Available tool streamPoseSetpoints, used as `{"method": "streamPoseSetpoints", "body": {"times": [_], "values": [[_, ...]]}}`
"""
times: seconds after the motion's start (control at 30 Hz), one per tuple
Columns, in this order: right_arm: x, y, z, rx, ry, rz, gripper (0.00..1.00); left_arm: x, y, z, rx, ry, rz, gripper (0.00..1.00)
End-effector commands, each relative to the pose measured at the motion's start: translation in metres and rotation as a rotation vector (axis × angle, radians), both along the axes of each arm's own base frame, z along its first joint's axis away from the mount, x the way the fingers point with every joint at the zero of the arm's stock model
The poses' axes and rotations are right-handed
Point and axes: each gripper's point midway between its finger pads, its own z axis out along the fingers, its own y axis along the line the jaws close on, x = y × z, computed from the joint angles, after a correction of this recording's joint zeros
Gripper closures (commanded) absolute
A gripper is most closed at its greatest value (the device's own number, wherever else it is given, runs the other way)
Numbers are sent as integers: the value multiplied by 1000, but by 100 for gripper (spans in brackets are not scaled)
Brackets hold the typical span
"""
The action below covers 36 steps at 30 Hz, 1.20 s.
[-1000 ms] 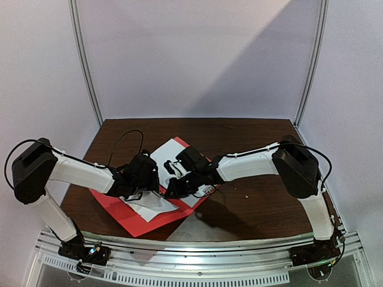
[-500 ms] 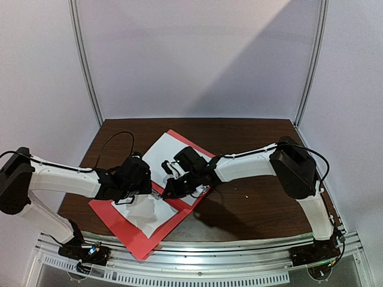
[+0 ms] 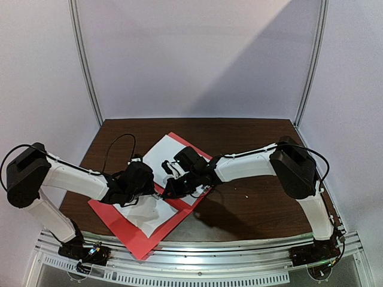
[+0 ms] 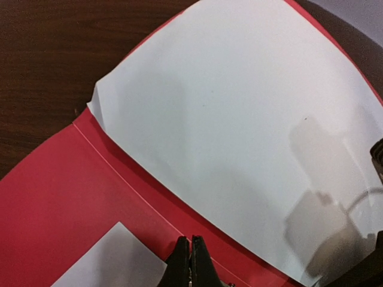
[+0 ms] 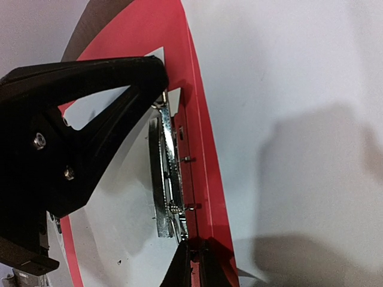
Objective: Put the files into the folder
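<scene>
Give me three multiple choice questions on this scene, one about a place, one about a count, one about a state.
1. Where does the large sheet lie relative to the open red folder? A) on it B) under it C) well clear of it
2. How many white sheets show? A) one B) two C) four
3. How do the left gripper's jaws stand? A) wide open B) shut C) out of view
Answers: 1 A, red borders it; 2 B, the large one plus a small sheet nearer the arms; 3 B, the left wrist view shows them touching.
</scene>
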Motion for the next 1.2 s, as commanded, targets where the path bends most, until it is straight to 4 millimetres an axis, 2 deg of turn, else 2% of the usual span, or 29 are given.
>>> {"method": "streamPoseSetpoints", "body": {"times": [0.0,0.3,0.7,0.77,1.0,1.17], "values": [[-33,-142,-169,-635,141,-123,95,-87,39,-89,214,412,-135,100],[-34,-142,-169,-633,146,-122,96,-90,40,-114,210,448,-131,100],[-33,-142,-168,-636,141,-123,96,-116,71,-139,319,588,-76,100],[-33,-143,-168,-641,138,-123,96,-121,69,-137,294,591,-80,100],[-33,-144,-172,-648,140,-127,96,-113,63,-111,259,541,-78,100],[-32,-146,-173,-659,137,-134,96,-116,62,-111,247,547,-79,100]]}}
